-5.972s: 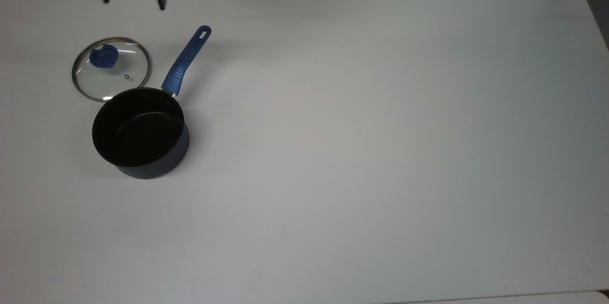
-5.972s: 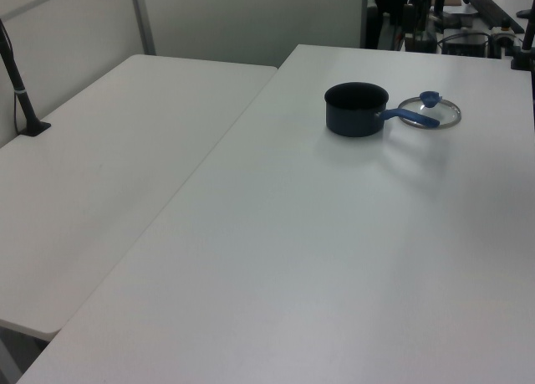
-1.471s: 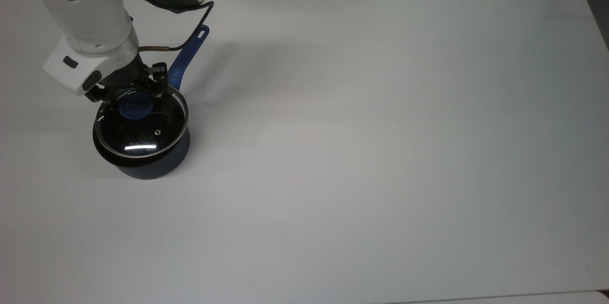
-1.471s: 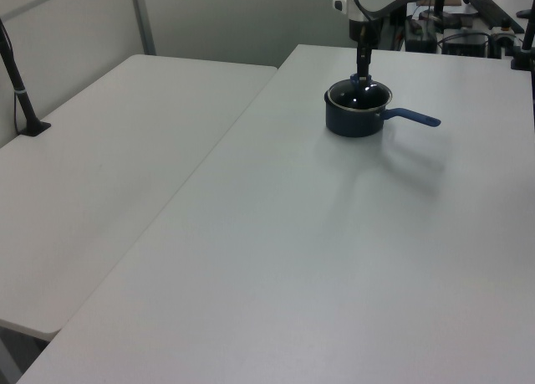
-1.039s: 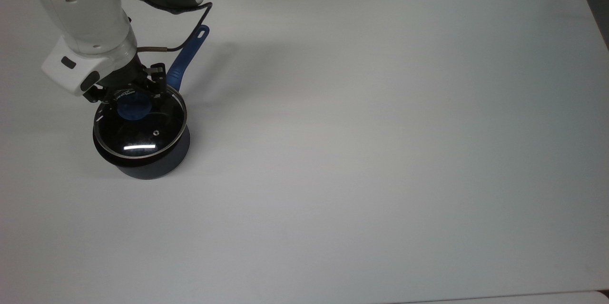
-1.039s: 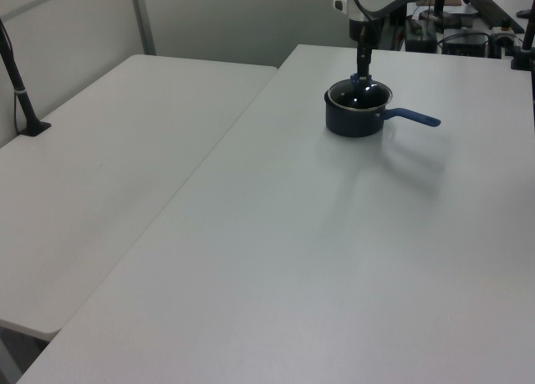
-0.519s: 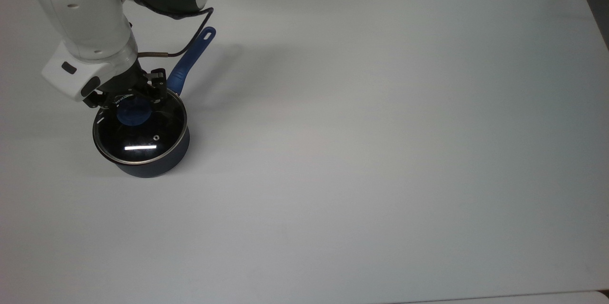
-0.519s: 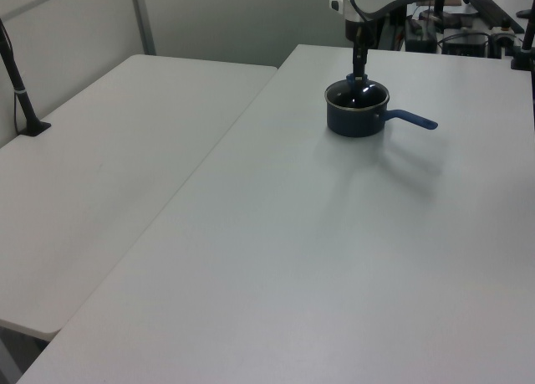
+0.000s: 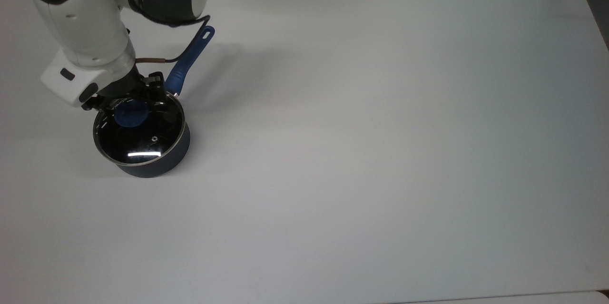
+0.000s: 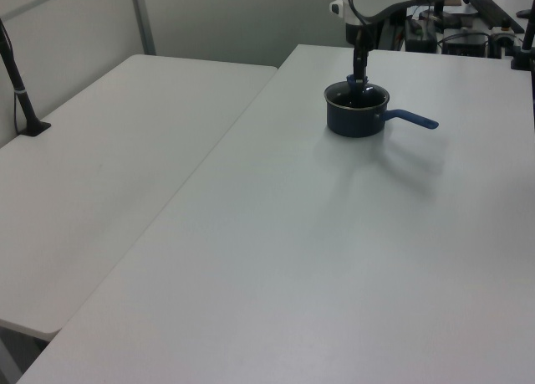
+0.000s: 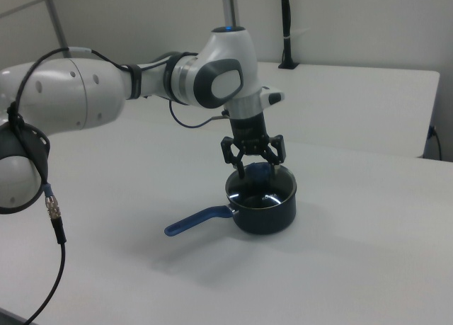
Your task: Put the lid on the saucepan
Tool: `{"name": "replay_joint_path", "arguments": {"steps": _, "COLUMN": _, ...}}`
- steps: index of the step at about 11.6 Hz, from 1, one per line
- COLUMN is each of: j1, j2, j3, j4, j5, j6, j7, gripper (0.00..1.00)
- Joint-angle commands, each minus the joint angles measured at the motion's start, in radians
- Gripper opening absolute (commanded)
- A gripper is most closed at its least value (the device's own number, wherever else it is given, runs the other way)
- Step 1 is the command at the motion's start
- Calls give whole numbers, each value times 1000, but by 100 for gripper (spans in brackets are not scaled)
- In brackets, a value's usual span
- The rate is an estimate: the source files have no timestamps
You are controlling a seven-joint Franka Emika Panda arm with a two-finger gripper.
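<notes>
Since the first frames the lid (image 9: 139, 129) has left its spot flat on the surface (image 9: 380, 152) beside the pan and now lies over the mouth of the saucepan (image 9: 151, 161), its metal rim ringing the pan's rim all round in the top view. Over the last half second the tool (image 9: 128, 104) has let go: its two fingers stand spread, one on each side of the blue knob (image 11: 259, 170), which is plain in the right view, and they no longer pinch it. A second earlier the lid was still carried slightly off-centre over the pan; now it looks seated and level. The handle has also swung a little to the top view's right.

I judge the placing itself done, with only the arm's retreat left. The spread fingers flank the knob closely, so a straight lift looks safest to avoid nudging the lid askew.

The saucepan stands upright near the top view's left edge. Its long axis runs along the blue handle (image 9: 189, 60), which points up and to the top view's right, away from the pot; in the left view the handle (image 10: 412, 118) points to the left view's right.
</notes>
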Motion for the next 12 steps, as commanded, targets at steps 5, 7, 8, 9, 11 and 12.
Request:
{"name": "replay_joint_path", "arguments": {"steps": 5, "j1": 24, "j2": -264, "j3": -6, "j4": -181, "j5": -3, "j6": -12, "j7": 196, "gripper": 100}}
{"name": "replay_joint_path", "arguments": {"steps": 7, "j1": 48, "j2": -352, "j3": 16, "j4": -228, "j5": -52, "j6": -54, "j7": 415, "gripper": 100}}
{"name": "replay_joint_path", "arguments": {"steps": 8, "j1": 48, "j2": -380, "j3": 42, "j4": -242, "j5": -86, "j6": -72, "j7": 509, "gripper": 100}}
{"name": "replay_joint_path", "arguments": {"steps": 9, "j1": 47, "j2": -403, "j3": 68, "j4": -271, "j5": -118, "j6": -81, "j7": 557, "gripper": 100}}
{"name": "replay_joint_path", "arguments": {"steps": 11, "j1": 39, "j2": -437, "j3": 89, "j4": -300, "j5": -132, "j6": -83, "j7": 568, "gripper": 100}}
{"name": "replay_joint_path", "arguments": {"steps": 12, "j1": 38, "j2": -440, "j3": 89, "j4": -301, "j5": -126, "j6": -81, "j7": 568, "gripper": 100}}
